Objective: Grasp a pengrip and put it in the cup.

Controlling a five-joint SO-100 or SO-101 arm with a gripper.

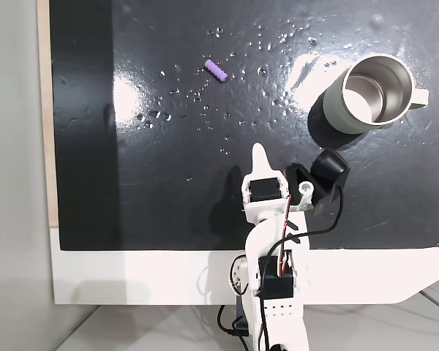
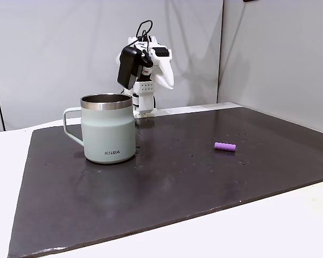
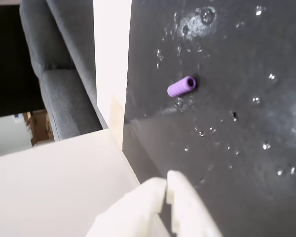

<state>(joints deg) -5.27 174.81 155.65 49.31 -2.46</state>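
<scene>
The pengrip (image 1: 216,70) is a small light-purple ribbed tube lying alone on the black mat, toward the far left in a fixed view. It also lies right of the cup in a fixed view (image 2: 225,146) and ahead of the fingers in the wrist view (image 3: 181,86). The cup (image 1: 373,93) is a pale grey-green mug with a steel inside, standing upright at the far right (image 2: 109,131). My gripper (image 1: 260,152) is raised near the arm's base, well short of both things. Its white fingers (image 3: 153,197) press together with nothing between them.
The black mat (image 1: 168,190) covers most of a white table (image 1: 132,278). The arm's base (image 1: 278,292) stands at the near edge. A grey sofa (image 3: 59,84) sits beyond the table's edge. Water-like specks dot the mat around the pengrip.
</scene>
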